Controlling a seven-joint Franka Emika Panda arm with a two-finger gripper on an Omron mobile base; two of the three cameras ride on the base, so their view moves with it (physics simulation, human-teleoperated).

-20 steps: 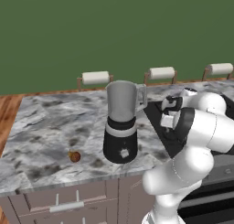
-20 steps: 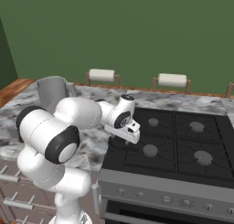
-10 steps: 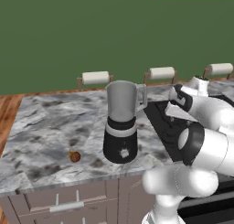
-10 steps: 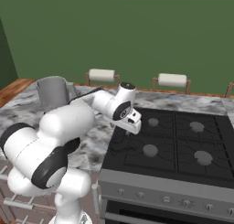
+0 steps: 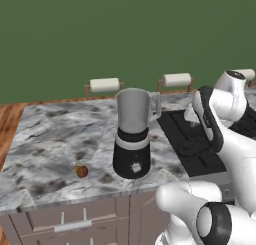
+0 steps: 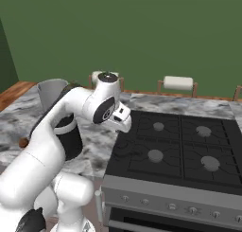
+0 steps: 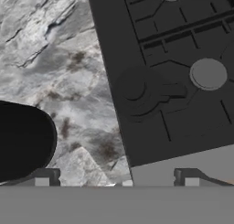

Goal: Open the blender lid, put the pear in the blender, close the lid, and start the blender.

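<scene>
Since the earlier frames we see the arm has lifted up from the cooktop, and the gripper has spread its jaws; they now stand wide apart with nothing between them. In the hand view the two dark fingertips sit far apart at the bottom edge, looking down at the seam where the marble bench meets the black cooktop.

The blender lid, a round black cap with a raised centre knob and a small tab, lies flat on the cooktop close to its left edge, beside a grey burner cap. In the right base view the lid shows as a dark disc at the front left corner of the cooktop, below the white hand.

The blender stands upright on the bench, near its front edge and just beside the cooktop. Its silvery-grey jar is uncovered at the top, the handle points toward the cooktop, and the white dial on the black base faces us. In the right base view the blender is partly hidden behind the arm.

The pear, a very small brown-orange fruit, lies on the bench to the left of the blender base, near it but not touching.

Three paper towel holders stand along the back of the bench against the green wall.
</scene>
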